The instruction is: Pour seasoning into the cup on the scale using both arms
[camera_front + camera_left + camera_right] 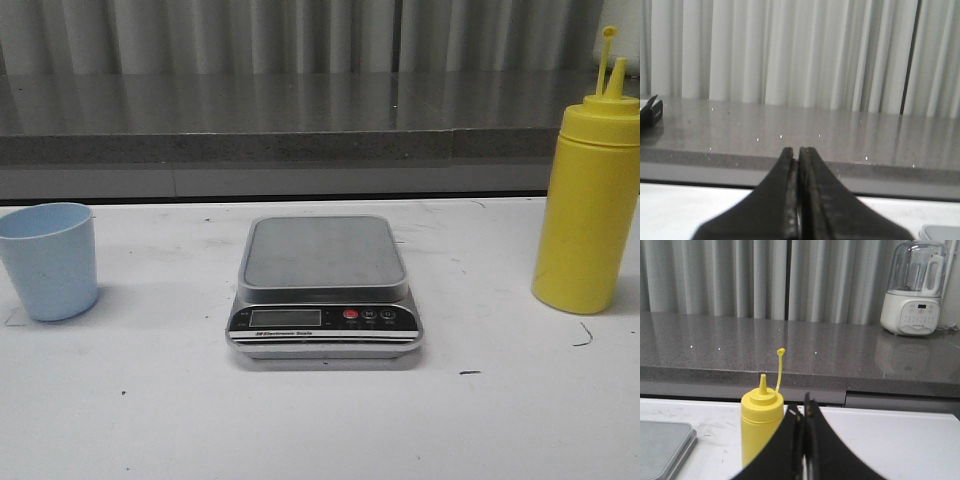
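Left gripper black, fingers pressed together, empty; right gripper likewise closed on nothing, level, facing rear counter. Tall yellow plastic squeeze bottle upright near tabletop's right edge, cap tethered open. Small pale blue plastic cup at left edge. Flat silver digital scale mid-tabletop, platform bare. White scuffed tabletop; grey stone counter, pale curtains behind; white blender on counter.
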